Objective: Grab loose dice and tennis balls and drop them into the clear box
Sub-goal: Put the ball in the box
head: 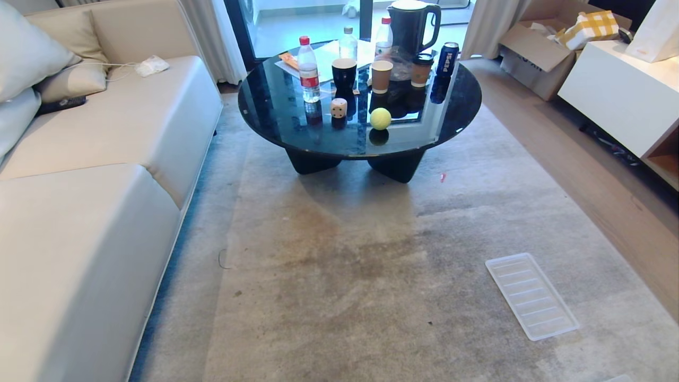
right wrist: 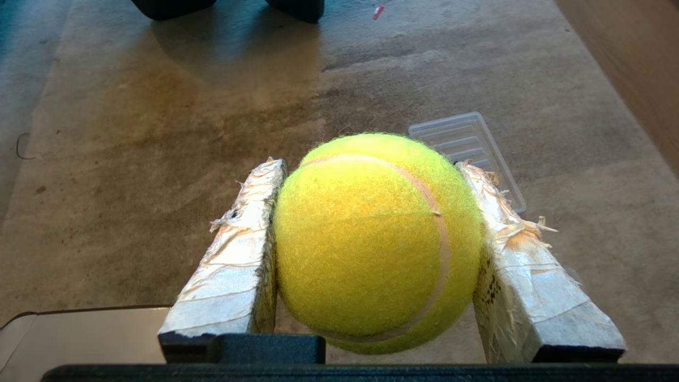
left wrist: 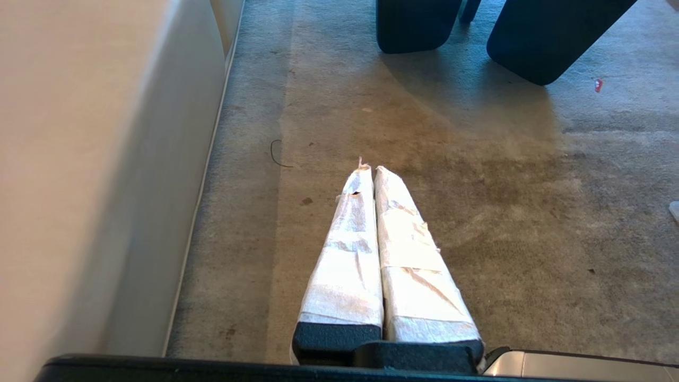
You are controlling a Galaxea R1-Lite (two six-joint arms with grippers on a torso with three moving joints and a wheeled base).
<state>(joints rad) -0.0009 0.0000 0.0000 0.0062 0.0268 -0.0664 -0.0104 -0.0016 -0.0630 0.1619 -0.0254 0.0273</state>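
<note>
Right tool (right wrist: 371, 170): its two tape-wrapped fingers (right wrist: 238, 249) pinch a yellow-green tennis ball (right wrist: 371, 239) from either side. The ball fills the gap between them and sits above the grey rug (right wrist: 159, 159). Neither arm shows in the head view.

Left tool (left wrist: 370, 168): fingers pressed together, tips touching, holding nothing. It points out over the rug, with the sofa's side (left wrist: 106, 159) close alongside.

Head view, taking the round black tabletop (head: 451, 114) as the clock face with 6 o'clock nearest the robot:
- A second tennis ball (head: 380, 118) rests on the glass at about 6 o'clock, inside the near edge.
- A beige die (head: 338, 107) with dark pips stands at about 7 o'clock, near that ball and not touching it.
- Behind them, from 9 through 12 to 2 o'clock: a water bottle with a red cap (head: 308, 69), a dark cup (head: 344, 74), a brown paper cup (head: 381, 76), a lidded cup (head: 421, 69), a blue can (head: 447, 59) and a black kettle (head: 411, 24).

A flat translucent ribbed tray (head: 531, 295) lies on the rug at about 4 o'clock from the tabletop, well apart from it. In the right wrist view it shows just beyond the held ball.

The beige sofa (head: 106, 159) runs along the rug's left side. A white cabinet (head: 620, 90) and an open cardboard carton (head: 536, 53) stand at the right.

Only a sliver of the clear box shows, at the bottom right of the head view; the red, green and yellow dice show in no view.
</note>
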